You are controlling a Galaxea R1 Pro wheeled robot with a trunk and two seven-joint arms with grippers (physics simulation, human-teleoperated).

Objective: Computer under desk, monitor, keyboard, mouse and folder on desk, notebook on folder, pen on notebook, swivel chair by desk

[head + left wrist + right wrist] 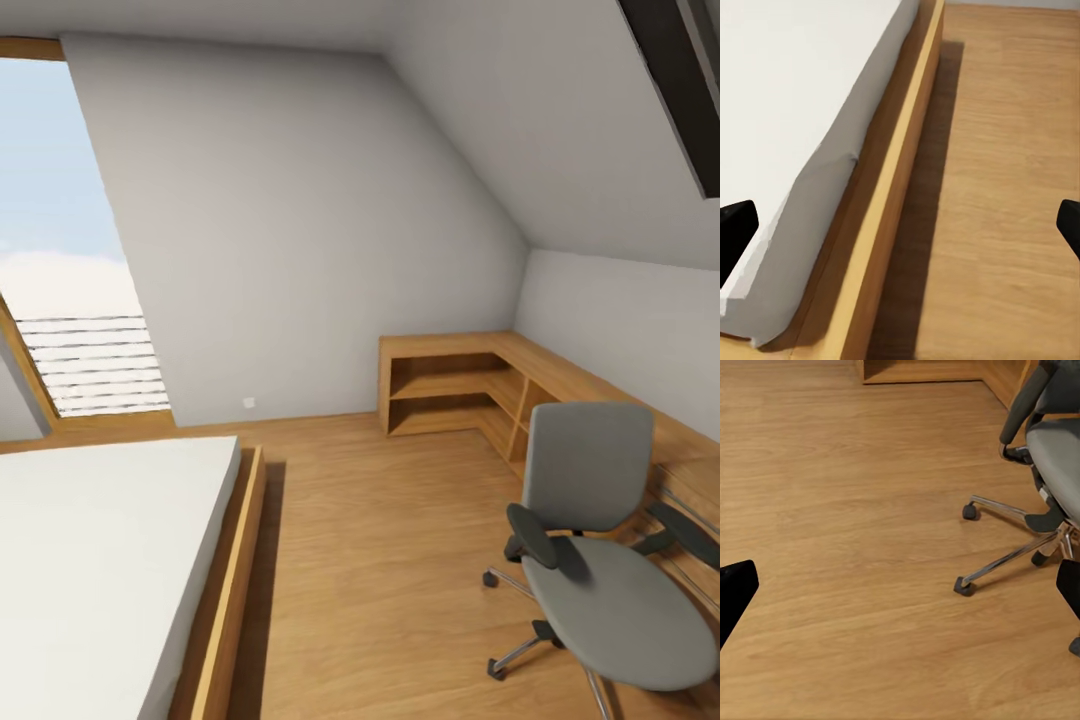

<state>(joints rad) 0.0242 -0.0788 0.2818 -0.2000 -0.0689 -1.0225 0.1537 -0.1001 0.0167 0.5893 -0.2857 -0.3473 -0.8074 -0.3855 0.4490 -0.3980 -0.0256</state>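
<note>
The swivel chair stands at the lower right of the head view, with its grey back toward the right wall. Its grey seat looks bare. The right wrist view catches the chair's seat edge and armrest and its chrome legs on casters. My right gripper hangs open over the wooden floor a short way from those casters, nothing between its black fingertips. My left gripper is open too, above the corner of the bed, with nothing in it.
A low bed with a white mattress and wooden frame fills the left. A light wooden corner shelf unit runs along the far and right walls behind the chair. A slanted window is at left. Wooden floor lies between bed and chair.
</note>
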